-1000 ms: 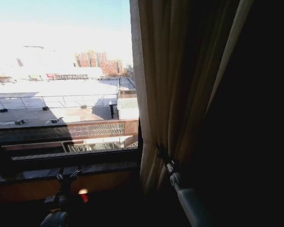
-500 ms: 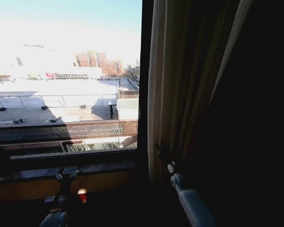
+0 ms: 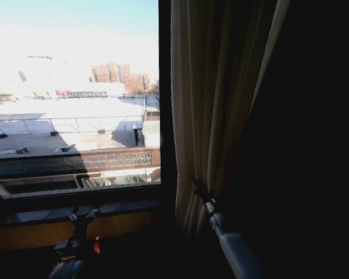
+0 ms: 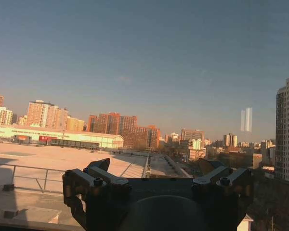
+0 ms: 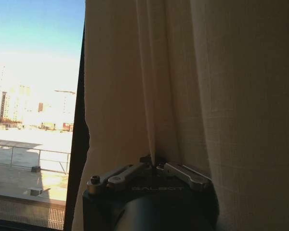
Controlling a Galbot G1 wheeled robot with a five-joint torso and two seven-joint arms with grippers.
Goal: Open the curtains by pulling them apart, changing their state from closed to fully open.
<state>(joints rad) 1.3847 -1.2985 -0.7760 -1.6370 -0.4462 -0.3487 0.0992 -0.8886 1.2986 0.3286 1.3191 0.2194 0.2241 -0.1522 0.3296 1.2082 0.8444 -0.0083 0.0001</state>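
Note:
A cream pleated curtain [image 3: 215, 116] hangs bunched to the right of the bare window glass [image 3: 75, 87]. My right gripper [image 3: 199, 190] is shut on a low fold of it. In the right wrist view the gripper [image 5: 154, 162] pinches that fold, and the curtain [image 5: 207, 96] rises close above it. My left gripper [image 3: 82, 215] is low in front of the window sill [image 3: 75, 200], open and holding nothing. In the left wrist view this gripper [image 4: 154, 168] faces the glass and the city beyond.
A dark vertical window frame [image 3: 166, 116] stands just left of the curtain's edge. A dark opaque drape [image 3: 314, 145] fills the right side behind the curtain. The wall under the sill [image 3: 58, 232] is in shadow.
The curtain's left edge swung right, baring the dark window frame, then came back a little to the left. The right gripper kept its hold on the fold. The left gripper stayed low.

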